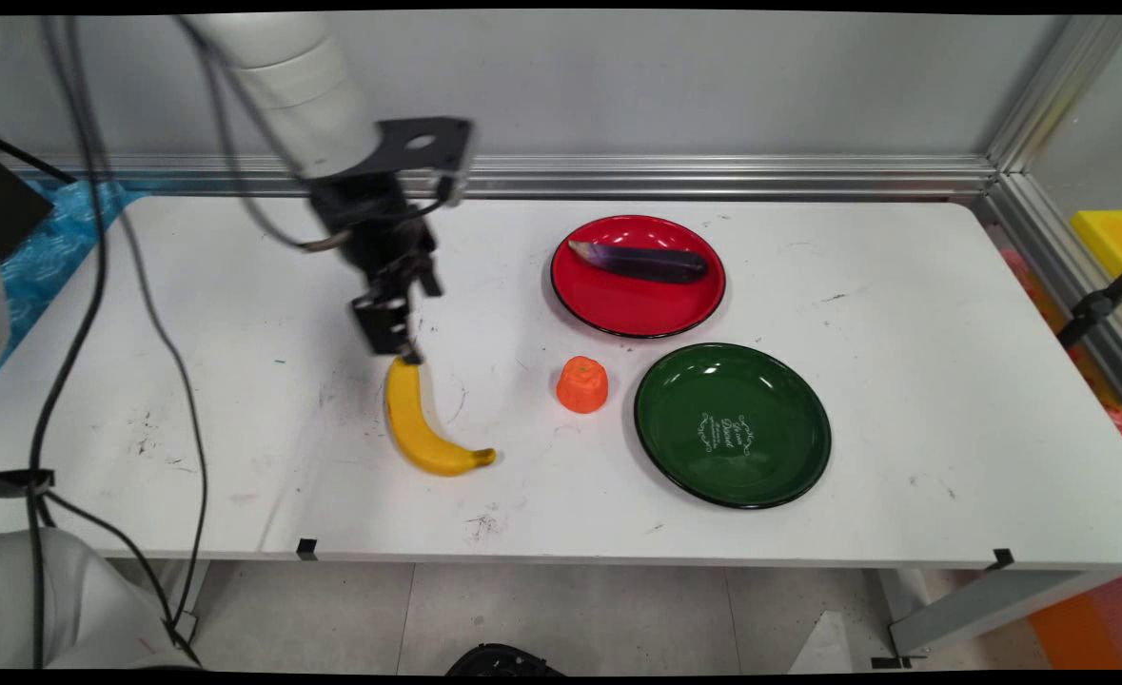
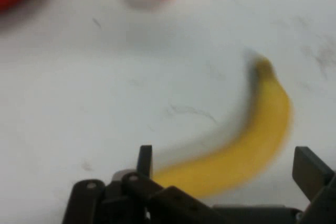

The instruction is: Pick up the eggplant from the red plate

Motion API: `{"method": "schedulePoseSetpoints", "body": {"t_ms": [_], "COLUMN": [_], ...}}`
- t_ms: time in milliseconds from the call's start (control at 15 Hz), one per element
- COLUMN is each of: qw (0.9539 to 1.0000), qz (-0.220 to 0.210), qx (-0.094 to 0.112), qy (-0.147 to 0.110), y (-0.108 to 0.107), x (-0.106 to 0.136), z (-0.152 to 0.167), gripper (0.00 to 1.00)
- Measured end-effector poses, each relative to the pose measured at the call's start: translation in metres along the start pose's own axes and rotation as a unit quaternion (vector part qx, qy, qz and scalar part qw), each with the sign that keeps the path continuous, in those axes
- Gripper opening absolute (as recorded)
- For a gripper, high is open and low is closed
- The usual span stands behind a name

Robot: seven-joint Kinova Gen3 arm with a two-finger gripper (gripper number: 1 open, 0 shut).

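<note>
1. The gripper (image 2: 226,163) stands wide open; contact with the banana's (image 1: 420,423) far end is unclear.
2. The banana is yellow and curved, left of the table's (image 1: 903,285) middle, nearer the front edge.
3. Its far tip is hidden behind the gripper.
4. An orange object (image 1: 581,384) sits just right, beside a green plate (image 1: 732,424).
</note>
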Motion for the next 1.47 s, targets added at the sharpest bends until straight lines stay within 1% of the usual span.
{"method": "schedulePoseSetpoints", "body": {"t_ms": [333,600,867,1067,1333,1467], "qw": [0.9983,0.996,0.9937,0.9923,0.9911,0.9907], "qz": [0.01,0.015,0.018,0.018,0.014,0.011], "qx": [0.044,0.061,0.07,0.074,0.073,0.071], "qy": [0.038,0.064,0.086,0.098,0.111,0.115], "y": [-0.066,-0.112,-0.152,-0.177,-0.201,-0.207], "x": [0.052,0.081,0.101,0.11,0.118,0.12], "z": [0.015,0.033,0.058,0.078,0.104,0.113], "gripper": [1.0,1.0,1.0,1.0,1.0,1.0]}}
